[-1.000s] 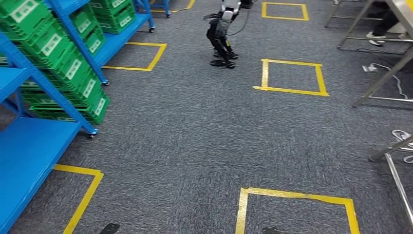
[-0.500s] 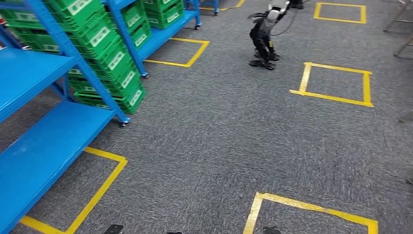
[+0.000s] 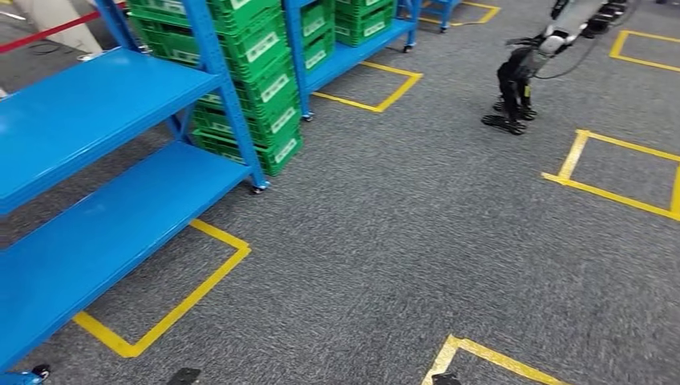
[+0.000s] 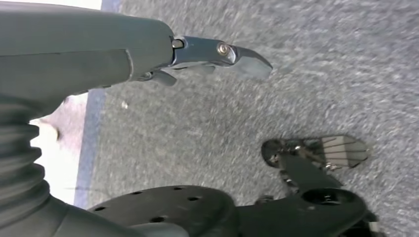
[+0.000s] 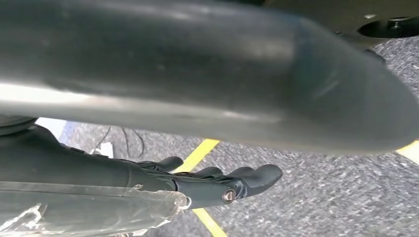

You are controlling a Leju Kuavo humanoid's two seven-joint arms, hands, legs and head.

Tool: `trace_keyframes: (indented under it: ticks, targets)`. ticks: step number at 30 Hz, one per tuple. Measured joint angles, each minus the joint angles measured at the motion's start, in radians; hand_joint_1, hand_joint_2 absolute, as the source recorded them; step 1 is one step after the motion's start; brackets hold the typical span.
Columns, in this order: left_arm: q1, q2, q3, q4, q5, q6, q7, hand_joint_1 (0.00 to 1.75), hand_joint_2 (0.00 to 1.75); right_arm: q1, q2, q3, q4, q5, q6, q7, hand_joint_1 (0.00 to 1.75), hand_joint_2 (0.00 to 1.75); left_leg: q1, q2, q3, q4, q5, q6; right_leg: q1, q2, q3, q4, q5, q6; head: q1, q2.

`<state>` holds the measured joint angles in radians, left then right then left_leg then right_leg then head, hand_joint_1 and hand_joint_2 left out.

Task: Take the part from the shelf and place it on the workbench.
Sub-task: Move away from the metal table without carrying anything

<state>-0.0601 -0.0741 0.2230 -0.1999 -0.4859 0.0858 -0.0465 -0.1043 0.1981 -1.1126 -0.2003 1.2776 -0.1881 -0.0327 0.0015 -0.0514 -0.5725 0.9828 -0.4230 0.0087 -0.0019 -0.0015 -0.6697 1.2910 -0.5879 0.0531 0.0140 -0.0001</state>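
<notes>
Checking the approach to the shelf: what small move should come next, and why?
Probably keep turning left toward the blue shelf and step closer: it sits off to the left, its near tiers look bare, and the left hand and right hand hang over the carpet holding nothing.

Stacked green plastic crates (image 3: 265,56) with white labels at upper centre-left. Yellow tape squares (image 3: 172,309) across grey carpet floor (image 3: 385,233). Another dark-legged humanoid robot (image 3: 521,80) at upper right, near a tape square.

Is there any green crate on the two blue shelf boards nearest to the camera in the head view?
No. Both near boards of the blue shelf are bare; the green crates are stacked in the rack behind it.
</notes>
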Motion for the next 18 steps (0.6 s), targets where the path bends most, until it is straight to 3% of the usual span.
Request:
trace_keyframes:
  ticks: [1,3,5,7,8,10,12,13,14,15,16,18]
  targets:
    - [0.001,0.0,0.001,0.0,-0.002,0.0,0.0,0.0,1.75,0.0,0.0,0.0,0.0,0.0,0.0,0.0,0.0,0.0,0.002,-0.015,0.001,0.001,0.001,-0.002,-0.002,0.006,0.023,-0.054,0.036,0.0,0.0,0.0]
    - [0.0,-0.001,0.003,0.0,-0.006,0.001,0.0,0.0,1.75,-0.001,0.0,0.0,0.0,0.0,0.0,0.001,0.0,0.0,0.004,-0.043,-0.001,0.006,0.001,-0.012,-0.013,0.051,0.086,-0.193,0.096,0.003,0.001,0.0]
    - [-0.002,0.0,0.005,0.0,-0.01,0.002,0.0,0.0,1.75,-0.001,0.0,0.0,0.0,0.0,0.0,0.001,0.0,0.0,0.005,-0.066,-0.009,0.008,0.004,-0.026,-0.017,0.084,0.118,-0.259,0.111,-0.003,0.002,0.0]
    - [0.002,0.001,0.006,0.0,-0.014,0.003,0.0,0.0,1.75,-0.002,0.0,0.0,0.0,0.0,0.0,0.001,0.0,0.0,0.008,-0.086,-0.016,0.003,0.011,-0.04,-0.014,0.069,0.12,-0.262,0.112,-0.018,0.001,0.0]
    - [0.004,0.002,0.007,0.0,-0.015,0.004,0.0,0.0,1.75,-0.003,0.0,0.0,0.0,0.0,0.0,0.001,0.0,0.0,0.008,-0.079,-0.019,0.005,0.01,-0.046,-0.014,0.059,0.12,-0.264,0.115,-0.026,0.001,0.0]
    - [0.005,0.003,0.008,0.0,-0.015,0.004,0.0,0.0,1.75,-0.003,0.0,0.0,0.0,0.0,0.001,0.0,0.0,0.0,0.005,-0.032,-0.046,0.057,-0.026,-0.053,-0.014,0.033,0.119,-0.268,0.119,-0.039,-0.006,0.0]
    - [0.0,0.003,0.008,0.0,-0.017,0.004,-0.001,0.0,1.75,-0.001,0.0,0.0,0.0,0.0,0.001,-0.002,0.0,0.0,0.002,0.021,-0.108,0.186,-0.094,-0.058,-0.009,0.003,0.118,-0.268,0.118,-0.047,-0.013,0.0]
    - [-0.002,0.002,0.008,0.0,-0.017,0.004,-0.002,0.0,1.75,0.001,0.0,0.0,0.0,0.0,0.001,-0.002,0.0,0.0,0.003,0.031,-0.137,0.249,-0.119,-0.059,-0.006,-0.014,0.118,-0.268,0.117,-0.049,-0.014,0.0]
    - [-0.003,0.002,0.008,0.0,-0.018,0.004,-0.004,0.0,1.75,0.002,0.0,0.0,0.0,0.0,0.001,-0.002,0.0,0.0,0.003,0.036,-0.153,0.285,-0.126,-0.059,-0.004,-0.029,0.118,-0.268,0.116,-0.05,-0.014,0.0]
    - [-0.002,0.002,0.008,0.0,-0.02,0.004,-0.004,0.0,1.75,0.001,0.0,0.0,0.0,0.0,0.001,-0.002,0.0,0.0,0.002,0.038,-0.151,0.286,-0.114,-0.058,-0.003,-0.043,0.118,-0.268,0.115,-0.051,-0.014,0.0]
    - [-0.002,0.003,0.008,0.0,-0.022,0.004,-0.005,0.0,1.75,0.0,0.0,-0.001,0.0,-0.001,0.001,-0.002,0.0,0.0,0.002,0.042,-0.131,0.251,-0.088,-0.056,-0.003,-0.055,0.119,-0.268,0.114,-0.051,-0.014,0.0]
    - [-0.003,0.003,0.008,0.0,-0.026,0.004,-0.005,0.0,1.75,-0.002,0.0,-0.001,0.0,-0.002,0.002,-0.003,0.0,0.0,-0.003,0.084,-0.056,0.118,-0.029,-0.049,-0.001,-0.077,0.125,-0.268,0.111,-0.046,-0.015,0.0]
